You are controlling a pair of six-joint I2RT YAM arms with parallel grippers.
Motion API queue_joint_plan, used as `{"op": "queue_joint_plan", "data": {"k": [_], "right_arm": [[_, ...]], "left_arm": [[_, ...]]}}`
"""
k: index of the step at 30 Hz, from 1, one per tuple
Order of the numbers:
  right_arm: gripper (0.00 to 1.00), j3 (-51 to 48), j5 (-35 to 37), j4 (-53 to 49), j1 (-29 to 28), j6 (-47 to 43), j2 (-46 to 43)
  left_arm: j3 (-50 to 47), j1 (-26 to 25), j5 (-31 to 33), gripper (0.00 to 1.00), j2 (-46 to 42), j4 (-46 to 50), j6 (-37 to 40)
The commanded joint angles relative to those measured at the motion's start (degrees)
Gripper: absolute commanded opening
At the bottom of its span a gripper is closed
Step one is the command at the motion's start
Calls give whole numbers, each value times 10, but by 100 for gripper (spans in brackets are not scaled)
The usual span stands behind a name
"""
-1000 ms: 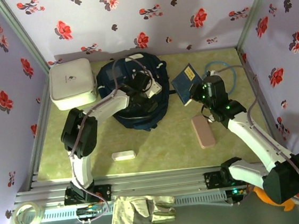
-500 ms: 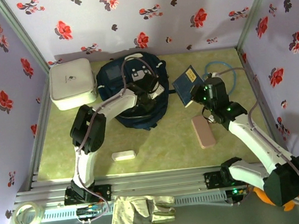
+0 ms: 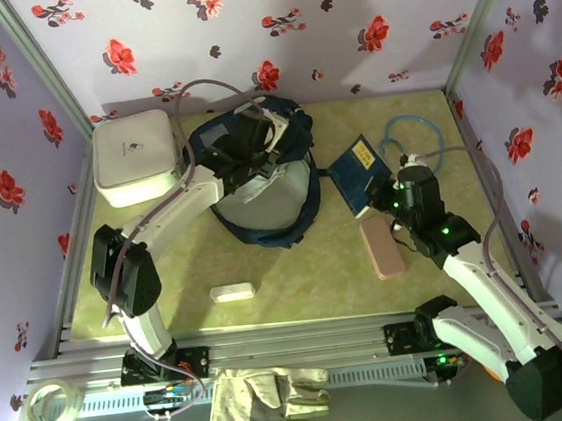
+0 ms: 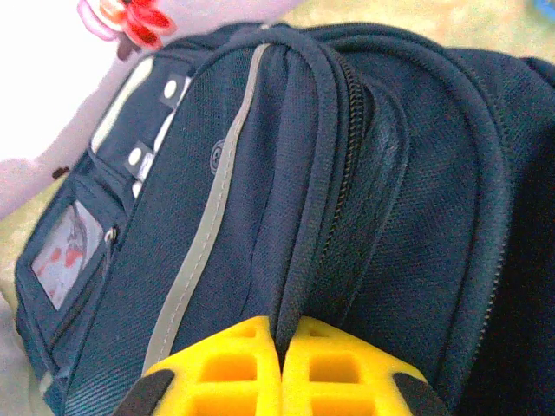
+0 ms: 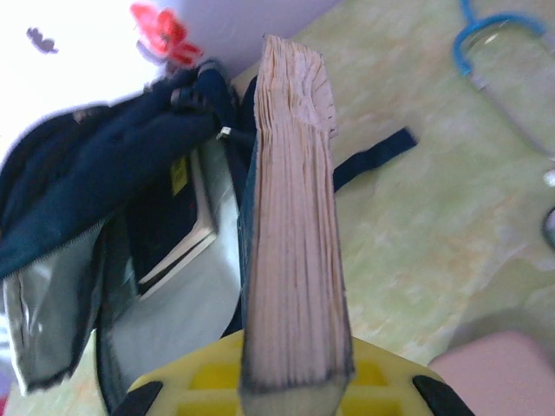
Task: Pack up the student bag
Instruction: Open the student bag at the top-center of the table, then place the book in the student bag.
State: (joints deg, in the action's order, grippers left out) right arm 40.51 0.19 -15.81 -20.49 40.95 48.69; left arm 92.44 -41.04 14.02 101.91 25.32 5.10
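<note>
Student bag (image 3: 260,201) sits at the back of the table between the white box (image 3: 135,157) and the book (image 3: 360,167), mouth open and grey lining exposed.
Left gripper (image 4: 279,328): yellow fingers (image 4: 217,373) are pinched together on a fold of the bag's upper edge, holding it raised. Right gripper (image 5: 295,357): jaws are clamped on the blue-covered book, just right of the opening. A second book (image 5: 178,236) lies inside the bag.

— Is any writing showing clearly?
— None. The yellow label (image 3: 358,149) on the blue book (image 3: 366,176) is showing as a blur, and the round emblem (image 4: 214,157) on the student bag (image 4: 390,217) is showing too small.
</note>
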Motion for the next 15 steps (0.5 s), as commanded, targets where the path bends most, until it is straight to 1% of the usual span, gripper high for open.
{"op": "queue_joint_plan", "data": {"k": [1, 3, 5, 9, 10, 11, 15], "right_arm": [[9, -26, -113, 115, 4, 19, 3], [8, -42, -148, 165, 0, 45, 10], [8, -56, -161, 203, -9, 65, 18], [8, -59, -142, 217, -38, 76, 43], [8, -58, -135, 219, -45, 79, 53], [8, -58, -132, 226, -52, 83, 63], [8, -54, -125, 291, -71, 109, 114]], "left_arm": [[18, -5, 4, 0, -31, -76, -41], [27, -6, 5, 0, -29, -81, -48], [35, -6, 3, 0, -26, -84, -57], [46, -6, -9, 0, -26, -85, -66], [48, -5, -12, 0, -27, -86, -85], [50, -5, -18, 0, -27, -87, -89], [57, -5, -38, 0, -27, -82, -101]]}}
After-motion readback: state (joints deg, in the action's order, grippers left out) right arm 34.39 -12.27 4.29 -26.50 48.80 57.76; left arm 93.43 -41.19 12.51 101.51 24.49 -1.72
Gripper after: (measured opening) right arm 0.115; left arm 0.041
